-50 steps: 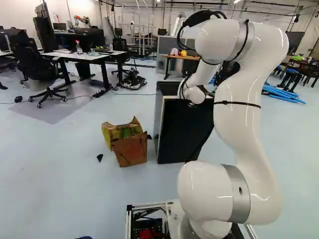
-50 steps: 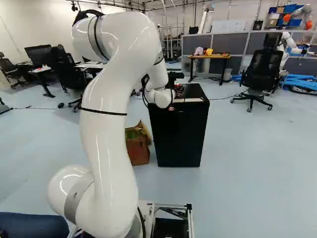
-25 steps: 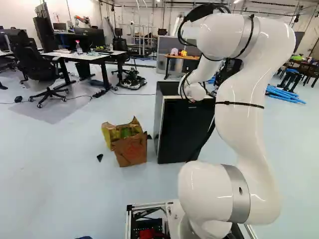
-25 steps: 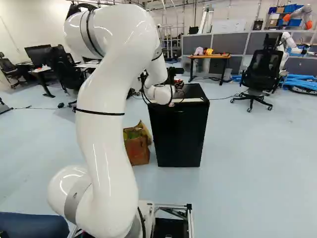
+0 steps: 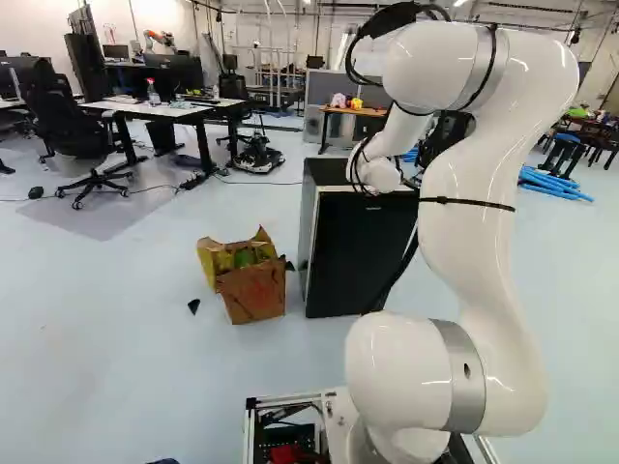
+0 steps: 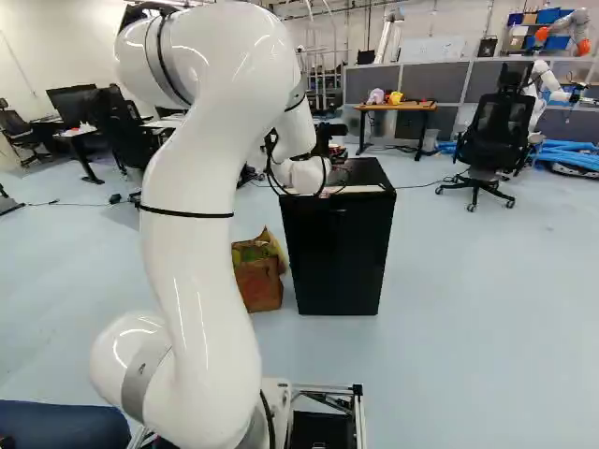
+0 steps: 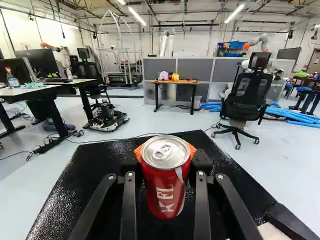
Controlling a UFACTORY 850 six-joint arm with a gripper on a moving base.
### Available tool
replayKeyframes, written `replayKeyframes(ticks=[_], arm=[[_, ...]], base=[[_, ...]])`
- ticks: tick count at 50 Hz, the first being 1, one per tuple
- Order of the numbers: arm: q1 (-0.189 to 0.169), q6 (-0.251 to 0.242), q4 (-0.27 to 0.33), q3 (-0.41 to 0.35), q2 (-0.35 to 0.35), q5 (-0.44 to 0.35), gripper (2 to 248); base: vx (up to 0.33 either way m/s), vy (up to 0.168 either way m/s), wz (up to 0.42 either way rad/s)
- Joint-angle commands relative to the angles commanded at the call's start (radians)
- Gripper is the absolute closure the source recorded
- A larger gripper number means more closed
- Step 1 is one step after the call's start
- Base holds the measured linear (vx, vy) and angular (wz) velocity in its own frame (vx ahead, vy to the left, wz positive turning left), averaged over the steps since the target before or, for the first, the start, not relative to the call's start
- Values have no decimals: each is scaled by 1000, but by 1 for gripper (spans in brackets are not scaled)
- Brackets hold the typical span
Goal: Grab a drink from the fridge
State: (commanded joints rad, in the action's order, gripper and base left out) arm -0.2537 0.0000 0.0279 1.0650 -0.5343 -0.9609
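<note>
Item: 1 red drink can [image 7: 167, 175], silver lid w/ ring pull; white lettering on side. Jaws: approx. can's width apart, closed on it from both sides, orange pads [image 7: 192, 149] touching. Can upright betw. jaws, over blk fridge [image 7: 95, 165] top.

glossy red metal can [image 7: 165, 186], rough black fridge top [image 7: 65, 195], matt brown paper bag [image 5: 253, 292]
</note>
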Motion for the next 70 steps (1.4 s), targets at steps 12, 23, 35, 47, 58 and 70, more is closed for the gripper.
replayKeyframes(ticks=[12,23,35,47,58,70], arm=[[5,0,-1,-18,15,2,151],[13,0,-1,-50,41,4,151],[26,0,-3,-99,82,9,151],[43,0,-5,-165,137,15,151],[62,0,-7,-239,199,22,151],[87,0,-10,-337,280,30,151]], base=[[0,0,0],[0,0,0],[0,0,0],[0,0,0],[0,0,0],[0,0,0]])
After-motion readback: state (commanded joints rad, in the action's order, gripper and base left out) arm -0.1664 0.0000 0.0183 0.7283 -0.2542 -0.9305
